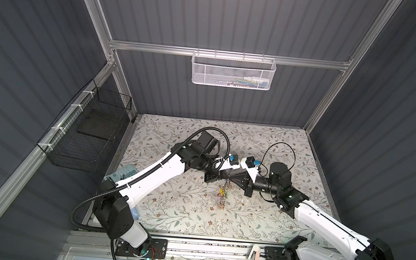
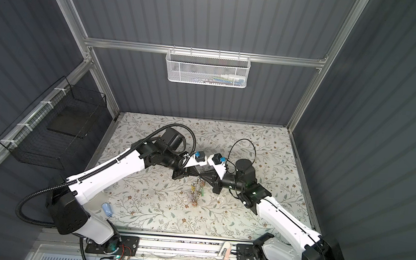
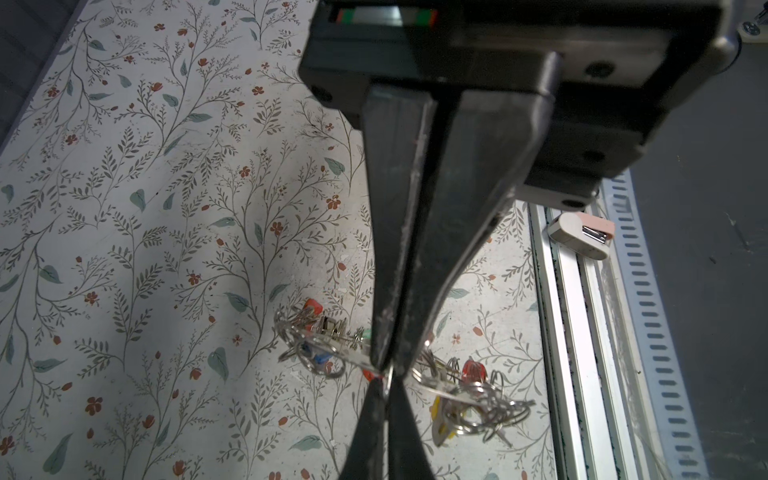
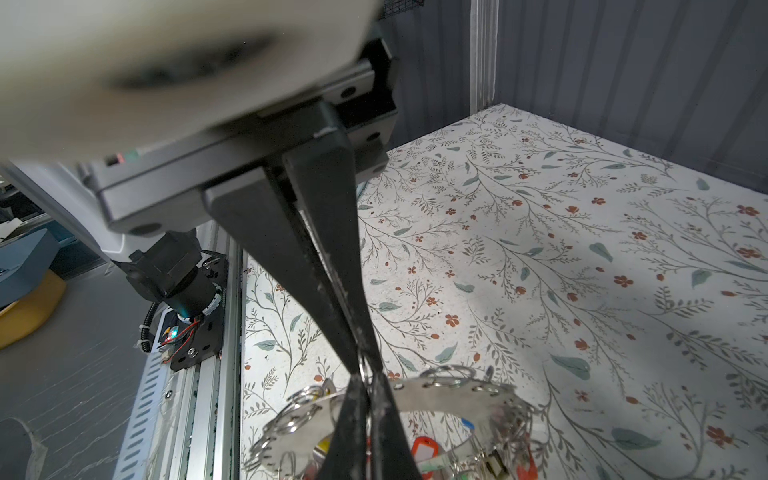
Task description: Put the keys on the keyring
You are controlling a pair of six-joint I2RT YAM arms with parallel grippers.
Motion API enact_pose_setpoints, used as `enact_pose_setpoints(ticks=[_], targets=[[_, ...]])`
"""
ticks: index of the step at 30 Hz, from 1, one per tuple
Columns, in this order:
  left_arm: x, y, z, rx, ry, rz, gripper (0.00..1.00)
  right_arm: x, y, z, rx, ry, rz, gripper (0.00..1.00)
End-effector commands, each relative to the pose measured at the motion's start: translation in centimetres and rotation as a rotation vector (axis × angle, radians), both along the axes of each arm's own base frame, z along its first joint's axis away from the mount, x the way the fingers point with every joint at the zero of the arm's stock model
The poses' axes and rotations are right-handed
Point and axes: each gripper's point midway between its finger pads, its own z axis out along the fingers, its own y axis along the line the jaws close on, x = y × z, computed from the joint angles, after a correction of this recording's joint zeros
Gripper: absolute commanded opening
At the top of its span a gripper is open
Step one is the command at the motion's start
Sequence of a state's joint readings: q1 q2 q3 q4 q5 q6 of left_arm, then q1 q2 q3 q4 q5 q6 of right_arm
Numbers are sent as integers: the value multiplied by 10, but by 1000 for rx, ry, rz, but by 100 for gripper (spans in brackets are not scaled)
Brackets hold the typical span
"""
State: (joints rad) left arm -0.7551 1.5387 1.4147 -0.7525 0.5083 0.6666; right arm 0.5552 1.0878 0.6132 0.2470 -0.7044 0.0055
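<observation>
Right wrist view: right gripper (image 4: 362, 365) closed, tips pinching a small wire ring (image 4: 364, 372) that stands at the rim of the keyring (image 4: 440, 390). Left wrist view: left gripper (image 3: 385, 368) closed too, clamped on the keyring's rim, tip to tip with the right one. Both top views: the grippers meet nose to nose over the middle of the desk (image 1: 168, 210). The keyring hangs edge-on below them; cannot tell if its lower end touches. Keys (image 4: 423, 451): orange-red tag seen under the keyring among other tags. Whether they are hooked on, cannot tell.
</observation>
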Motion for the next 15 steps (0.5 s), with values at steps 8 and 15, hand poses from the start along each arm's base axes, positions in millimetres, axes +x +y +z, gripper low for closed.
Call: enact_pose_setpoints(ticks=[8, 15], targets=[[-10, -7, 4, -101, 33, 44, 0, 1, -1, 20, 62, -27, 0, 3], [-5, 0, 13, -170, 31, 114, 0, 1, -5, 27, 82, -22, -20, 22]])
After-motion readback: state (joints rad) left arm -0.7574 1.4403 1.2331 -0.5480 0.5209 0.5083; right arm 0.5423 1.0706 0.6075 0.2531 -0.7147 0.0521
